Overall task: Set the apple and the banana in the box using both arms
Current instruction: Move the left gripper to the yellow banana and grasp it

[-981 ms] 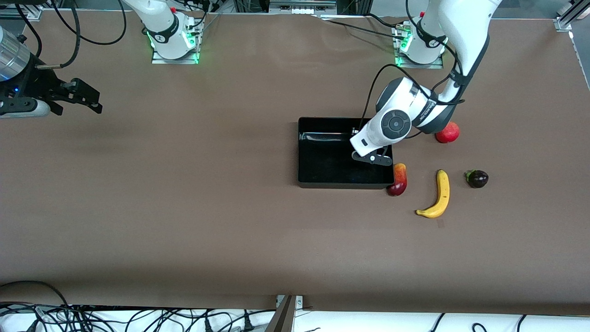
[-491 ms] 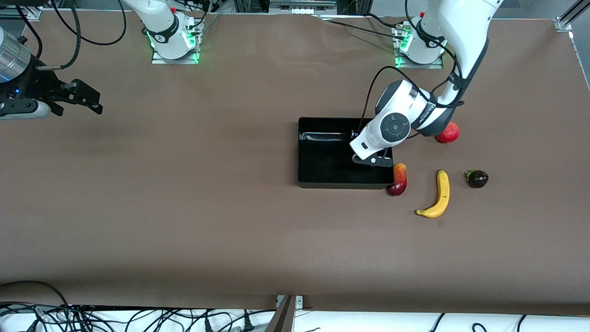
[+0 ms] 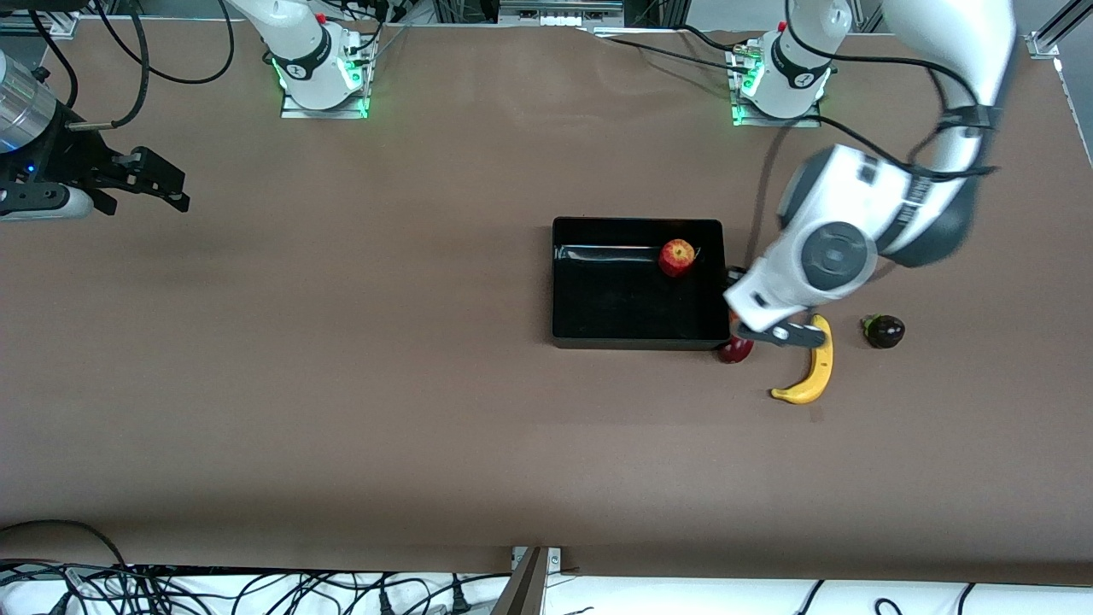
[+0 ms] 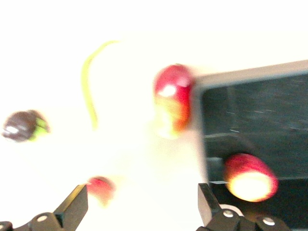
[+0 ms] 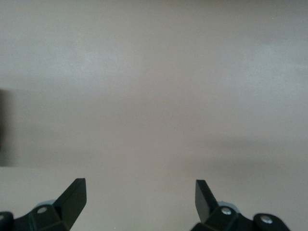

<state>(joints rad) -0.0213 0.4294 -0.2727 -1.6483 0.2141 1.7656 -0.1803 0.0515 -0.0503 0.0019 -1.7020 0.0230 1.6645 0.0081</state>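
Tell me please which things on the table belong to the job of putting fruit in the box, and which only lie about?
Belong to the job:
apple, already in the box
banana, on the table
left gripper, open
right gripper, open, waiting

Just lying about:
mango beside the box
dark purple fruit

The apple (image 3: 677,256) lies in the box (image 3: 636,342), the banana (image 3: 811,369) on the table (image 3: 341,384) toward the left arm's end.

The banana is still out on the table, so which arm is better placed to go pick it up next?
Probably the left. The left gripper hangs open over the table beside the banana, just off the box where the apple lies. The right gripper waits open at the right arm's end of the table.
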